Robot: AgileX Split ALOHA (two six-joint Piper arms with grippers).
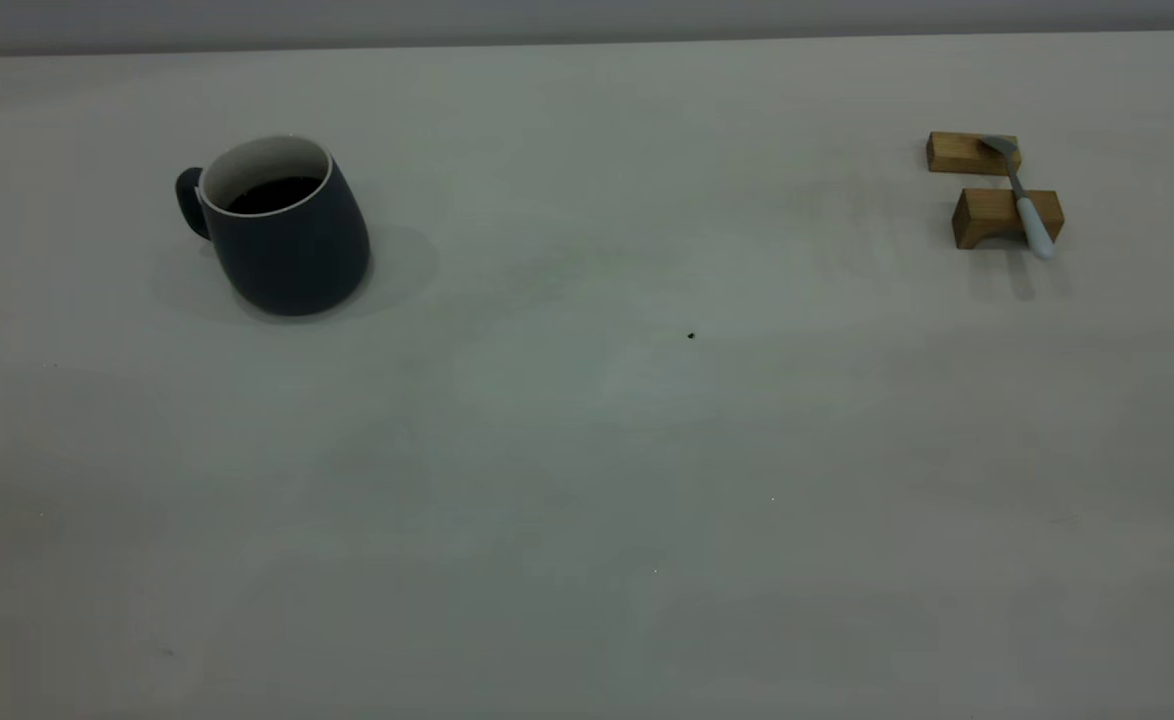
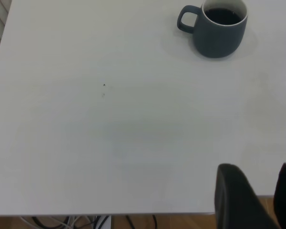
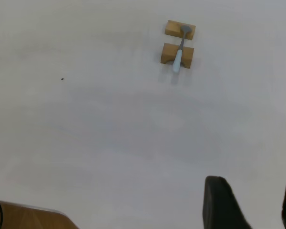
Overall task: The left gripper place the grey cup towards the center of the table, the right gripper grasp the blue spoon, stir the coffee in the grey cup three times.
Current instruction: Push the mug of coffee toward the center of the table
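Note:
The grey cup [image 1: 284,232] stands upright at the table's [image 1: 587,480] left, handle pointing away from the centre, with dark coffee [image 1: 272,193] inside. In the left wrist view the cup [image 2: 220,32] lies far off from my left gripper [image 2: 257,167], which hangs open and empty near the table edge. The blue spoon [image 1: 1027,208] rests across two wooden blocks at the far right, pale handle toward the front. My right gripper [image 3: 253,179] is open and empty, well away from the spoon [image 3: 179,53]. Neither gripper appears in the exterior view.
Two small wooden blocks [image 1: 1005,215] [image 1: 969,153] hold the spoon off the table. A tiny dark speck [image 1: 690,336] sits near the centre. A table edge with wooden floor and cables [image 2: 86,222] below shows in the left wrist view.

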